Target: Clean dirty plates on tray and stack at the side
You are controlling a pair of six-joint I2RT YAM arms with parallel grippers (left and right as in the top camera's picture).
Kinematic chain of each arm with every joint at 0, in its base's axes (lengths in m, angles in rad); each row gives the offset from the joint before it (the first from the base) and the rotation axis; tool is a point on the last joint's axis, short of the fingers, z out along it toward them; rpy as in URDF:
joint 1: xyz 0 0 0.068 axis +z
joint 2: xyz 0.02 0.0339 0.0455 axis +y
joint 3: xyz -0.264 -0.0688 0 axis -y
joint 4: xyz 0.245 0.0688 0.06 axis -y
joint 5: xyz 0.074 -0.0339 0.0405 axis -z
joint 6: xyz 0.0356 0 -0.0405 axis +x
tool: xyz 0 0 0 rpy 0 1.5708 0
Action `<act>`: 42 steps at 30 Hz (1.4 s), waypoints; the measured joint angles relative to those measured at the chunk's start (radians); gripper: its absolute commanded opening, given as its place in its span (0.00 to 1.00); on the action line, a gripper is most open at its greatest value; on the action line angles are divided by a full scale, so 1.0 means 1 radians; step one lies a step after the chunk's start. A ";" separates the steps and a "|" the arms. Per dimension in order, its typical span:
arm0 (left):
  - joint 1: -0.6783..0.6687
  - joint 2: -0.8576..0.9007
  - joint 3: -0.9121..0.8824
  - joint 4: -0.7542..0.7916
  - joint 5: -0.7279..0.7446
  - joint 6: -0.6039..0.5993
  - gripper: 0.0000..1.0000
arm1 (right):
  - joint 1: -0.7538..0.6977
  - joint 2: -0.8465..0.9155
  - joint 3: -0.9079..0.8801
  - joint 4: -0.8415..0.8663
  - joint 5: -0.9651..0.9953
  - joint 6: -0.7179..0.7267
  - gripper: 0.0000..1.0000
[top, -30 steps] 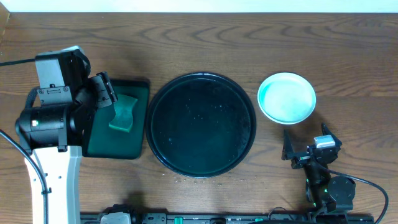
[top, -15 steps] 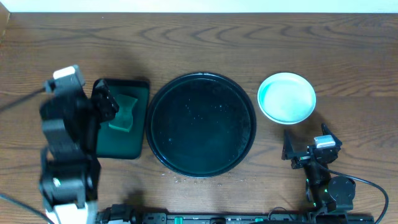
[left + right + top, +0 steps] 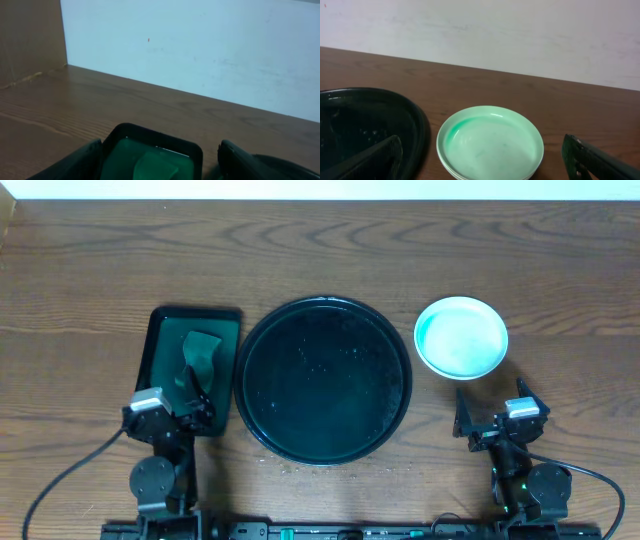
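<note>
- While my left gripper [image 3: 192,395] sits at lower left, fingers spread wide and holding nothing, its tips lie over the near end of the green rectangular tray [image 3: 160,370], by the sponge [image 3: 203,348].
- Centre: the round black tray [image 3: 322,380].
- Upper right: the plates [image 3: 461,337], pale turquoise, stacked on the wood just beside it.
- Lower right: my right gripper [image 3: 490,408], wide open, empty, near the stack.

Lying flat mid-table: large round black low-rimmed tray [image 3: 300,405], speckled with pale flecks. Stacked just right of it, slightly farther, not touching: small round pale turquoise plates [image 3: 461,337], top one clean.
</note>
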 measured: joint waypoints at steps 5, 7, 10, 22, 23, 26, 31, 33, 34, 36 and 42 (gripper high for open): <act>0.000 -0.071 -0.069 -0.013 0.000 0.052 0.74 | 0.000 0.000 0.000 0.000 0.000 0.000 0.99; 0.000 -0.098 -0.080 -0.077 0.000 0.067 0.74 | 0.000 0.000 0.000 0.000 0.000 0.000 0.99; 0.000 -0.127 -0.079 -0.140 0.003 0.078 0.74 | 0.000 0.000 0.000 0.000 0.000 0.000 0.99; 0.000 -0.138 -0.077 -0.150 0.008 0.089 0.74 | 0.000 0.000 0.000 0.000 0.000 0.000 0.99; 0.000 -0.138 -0.077 -0.150 0.008 0.089 0.74 | 0.000 0.000 0.000 0.000 0.000 0.000 0.99; 0.000 -0.138 -0.077 -0.150 0.008 0.089 0.74 | 0.000 0.000 0.000 0.000 0.000 0.000 0.99; 0.000 -0.138 -0.077 -0.150 0.008 0.089 0.74 | 0.000 0.000 0.000 0.000 0.000 0.000 0.99; 0.000 -0.138 -0.077 -0.150 0.008 0.089 0.74 | 0.000 0.000 0.000 0.000 0.000 0.000 0.99; 0.000 -0.138 -0.077 -0.150 0.008 0.089 0.74 | 0.000 0.000 0.000 0.000 0.000 0.000 0.99; 0.000 -0.138 -0.077 -0.150 0.008 0.089 0.74 | 0.000 0.000 0.000 0.000 0.000 0.000 0.99; 0.000 -0.138 -0.077 -0.150 0.008 0.089 0.74 | 0.000 0.000 0.000 0.000 0.000 0.000 0.99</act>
